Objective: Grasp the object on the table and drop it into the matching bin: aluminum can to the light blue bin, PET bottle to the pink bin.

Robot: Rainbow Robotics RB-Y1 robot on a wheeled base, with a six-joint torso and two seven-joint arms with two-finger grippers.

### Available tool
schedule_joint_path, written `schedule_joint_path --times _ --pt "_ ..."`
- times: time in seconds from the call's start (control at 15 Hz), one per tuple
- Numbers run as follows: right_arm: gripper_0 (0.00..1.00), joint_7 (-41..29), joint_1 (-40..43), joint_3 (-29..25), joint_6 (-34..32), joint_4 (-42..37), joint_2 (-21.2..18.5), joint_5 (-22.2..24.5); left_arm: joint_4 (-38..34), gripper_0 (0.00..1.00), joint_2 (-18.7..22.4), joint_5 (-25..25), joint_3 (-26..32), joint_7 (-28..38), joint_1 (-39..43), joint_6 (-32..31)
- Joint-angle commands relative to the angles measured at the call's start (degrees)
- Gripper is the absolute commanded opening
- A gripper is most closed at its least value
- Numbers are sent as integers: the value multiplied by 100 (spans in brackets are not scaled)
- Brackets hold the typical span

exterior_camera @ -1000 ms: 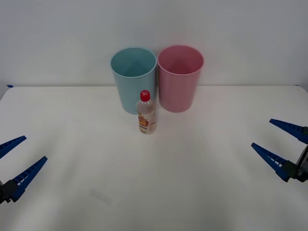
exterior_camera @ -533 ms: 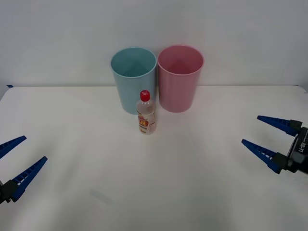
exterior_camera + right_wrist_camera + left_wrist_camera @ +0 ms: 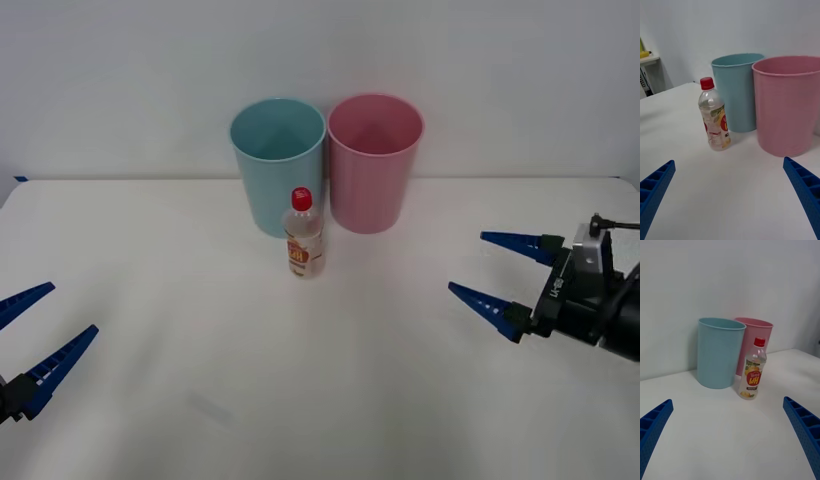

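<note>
The PET bottle (image 3: pixel 304 240) is small and clear with a red cap and a yellow-red label. It stands upright on the white table (image 3: pixel 200 330), just in front of the light blue bin (image 3: pixel 277 165) and the pink bin (image 3: pixel 374 160). The two bins stand side by side at the back. My right gripper (image 3: pixel 482 267) is open, to the right of the bottle and well apart from it. At the front left edge my left gripper (image 3: pixel 40 320) waits, open. In the right wrist view the bottle (image 3: pixel 714 116) stands before the light blue bin, and the left wrist view has the bottle (image 3: pixel 752 370) too.
A plain white wall rises behind the bins. Bare tabletop lies between both grippers and the bottle. The right wrist view has a shelf edge (image 3: pixel 647 58) at the far side of the room.
My right gripper has moved left across the table toward the bottle, staying open. The left gripper, the bottle and the bins have not moved.
</note>
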Motion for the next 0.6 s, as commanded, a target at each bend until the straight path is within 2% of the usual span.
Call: schedule_joint_path --times 0.07,0.4,0.6 --pt "100 28 -245 337 253 0 -1 259 0 100 0 0 0 0 0 0" --pt "100 -16 -702 1391 1088 0 -379 285 0 100 0 0 0 0 0 0" --pt "100 -113 -992 1910 1502 8 -423 303 0 100 0 0 0 0 0 0"
